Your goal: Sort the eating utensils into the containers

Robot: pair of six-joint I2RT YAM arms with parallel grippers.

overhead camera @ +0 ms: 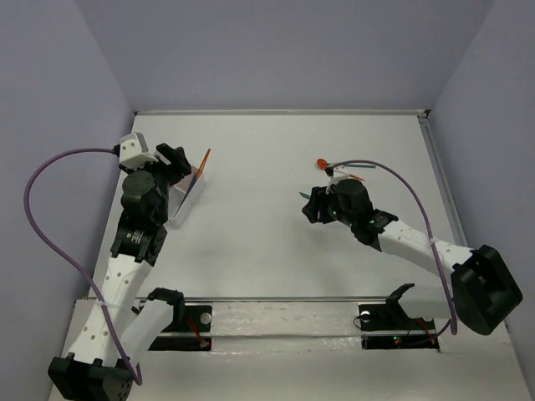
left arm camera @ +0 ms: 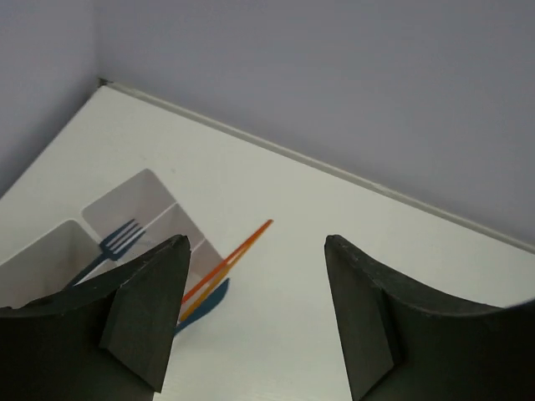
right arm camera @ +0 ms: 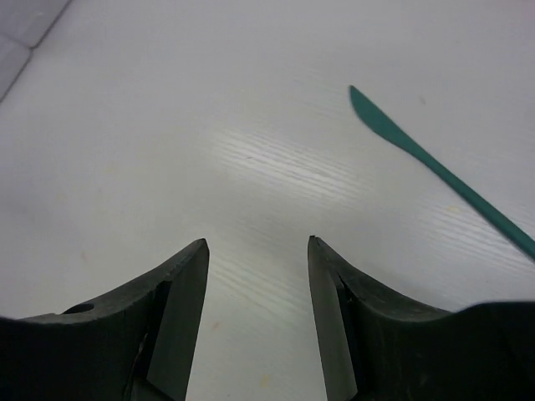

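Note:
The white divided tray (overhead camera: 191, 193) lies at the left, just beyond my left arm. In the left wrist view the tray (left arm camera: 142, 188) holds a blue fork (left arm camera: 116, 242). Two orange sticks (left arm camera: 227, 265) lean out over its edge, and they also show in the top view (overhead camera: 204, 160). A blue flat piece (left arm camera: 206, 300) lies under them. My left gripper (overhead camera: 182, 164) (left arm camera: 255, 242) is open and empty beside the tray. An orange-red spoon (overhead camera: 322, 162) lies behind my right wrist. A teal knife (right arm camera: 435, 163) lies on the table just behind my right gripper (overhead camera: 306, 207) (right arm camera: 257, 242), which is open and empty.
Grey walls close the table at the back and both sides, with a raised rim (overhead camera: 435, 159) along the right edge. Purple cables (overhead camera: 38, 209) loop off both arms. A metal rail (overhead camera: 284, 301) runs across the near edge between the arm bases.

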